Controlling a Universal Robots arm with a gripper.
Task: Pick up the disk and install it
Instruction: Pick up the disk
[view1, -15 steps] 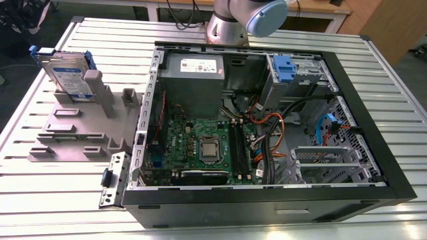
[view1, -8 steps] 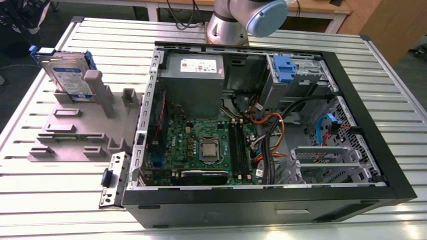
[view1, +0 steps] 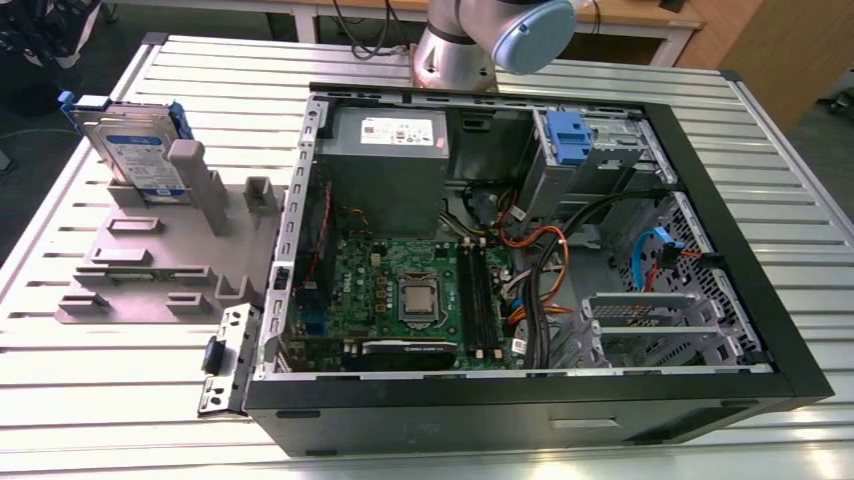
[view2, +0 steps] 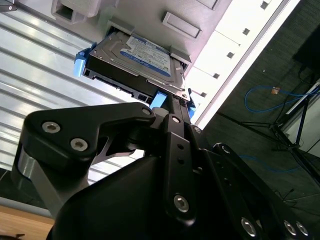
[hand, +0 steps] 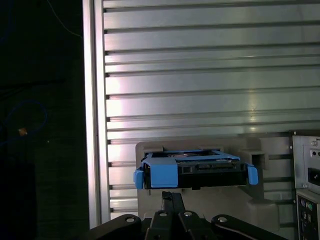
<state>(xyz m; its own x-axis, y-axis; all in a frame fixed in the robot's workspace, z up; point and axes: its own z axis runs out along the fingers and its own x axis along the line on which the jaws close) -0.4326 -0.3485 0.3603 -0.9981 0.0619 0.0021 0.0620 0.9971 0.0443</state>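
The disk (view1: 134, 150), a silver drive with a white-and-blue label in a blue carrier, stands on edge in the grey holder (view1: 147, 265) at the exterior view's left. Nothing touches it there. In both wrist views the disk (view2: 142, 57) (hand: 200, 170) sits in that holder beyond my gripper (hand: 173, 196) (view2: 172, 102). The thin fingertips lie together, shut on nothing, and point at the carrier's blue end tab (view2: 157, 99). Whether they touch the tab I cannot tell. The arm (view1: 494, 30) rises at the back of the exterior view.
The open computer case (view1: 787, 340) lies on the slatted metal table (view1: 80, 400). Inside it are the motherboard (view1: 414, 290), a grey power-supply box (view1: 387, 130), loose cables (view1: 534, 260) and a drive bay holding a blue bracket (view1: 567, 135).
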